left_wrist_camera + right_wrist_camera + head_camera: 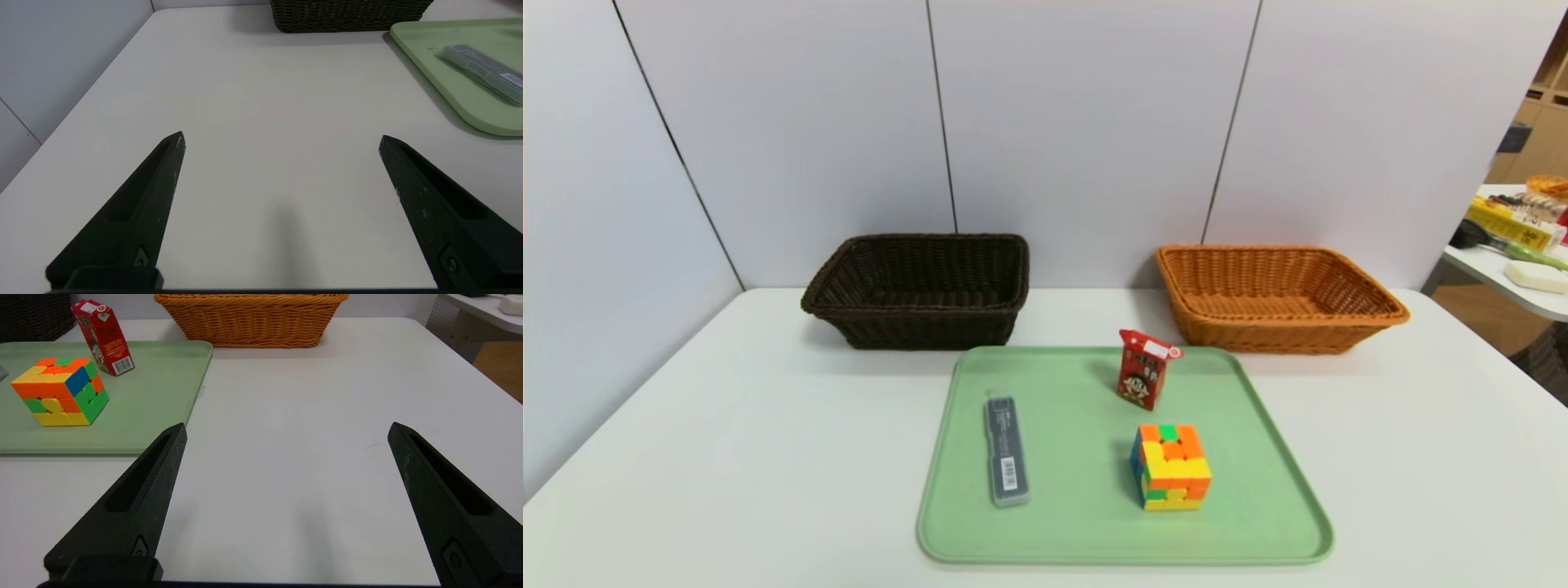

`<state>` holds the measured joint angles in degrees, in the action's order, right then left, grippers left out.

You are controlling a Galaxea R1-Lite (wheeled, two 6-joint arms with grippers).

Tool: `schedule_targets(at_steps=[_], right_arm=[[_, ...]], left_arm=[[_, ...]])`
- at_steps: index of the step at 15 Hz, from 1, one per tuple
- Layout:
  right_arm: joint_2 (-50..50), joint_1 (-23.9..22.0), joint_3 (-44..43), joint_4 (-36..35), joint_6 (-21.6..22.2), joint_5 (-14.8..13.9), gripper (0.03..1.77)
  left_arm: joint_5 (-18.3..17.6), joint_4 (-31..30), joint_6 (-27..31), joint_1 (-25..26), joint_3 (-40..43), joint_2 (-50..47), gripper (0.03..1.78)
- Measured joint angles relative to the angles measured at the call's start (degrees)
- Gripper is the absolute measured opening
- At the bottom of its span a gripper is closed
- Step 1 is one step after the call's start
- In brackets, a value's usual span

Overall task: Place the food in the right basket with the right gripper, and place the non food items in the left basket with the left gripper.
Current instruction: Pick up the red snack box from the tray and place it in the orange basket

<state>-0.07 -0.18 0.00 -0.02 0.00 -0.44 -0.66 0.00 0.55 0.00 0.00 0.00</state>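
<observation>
Left tool (282, 139) spread wide above bare tabletop (261, 122), right tool (286, 430) likewise released, red carton (1145, 369), cube (1170, 466), grey case (1006, 450) on green tray (1258, 523)

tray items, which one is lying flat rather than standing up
The grey case, lying flat along the left side of the green tray. The red carton stands upright and the puzzle cube is blocky.

White table (727, 425), grey wall panels (1078, 122) behind.

No wording can be made out; the red carton (103, 336) carries a barcode and a cartoon face, and the grey case (1006, 450) a barcode label.
</observation>
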Motion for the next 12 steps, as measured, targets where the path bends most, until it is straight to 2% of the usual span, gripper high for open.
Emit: schedule_targets(at_steps=[8,10,12], right_arm=[[0.00,0.00,-0.29,0.82,-0.51,-0.09,1.70],[0.00,0.00,-1.16,2.15,-2.50,0.44,1.70],[0.00,0.00,-4.21,7.11,-5.81,0.20,1.70]], left_arm=[[0.00,-0.51,0.72,0.00,0.00,0.00,1.69],[-0.46,-0.68,0.68,0.00,-0.90,0.00,1.69],[-0.60,0.57,0.68,0.00,-3.39,0.11,1.69]])
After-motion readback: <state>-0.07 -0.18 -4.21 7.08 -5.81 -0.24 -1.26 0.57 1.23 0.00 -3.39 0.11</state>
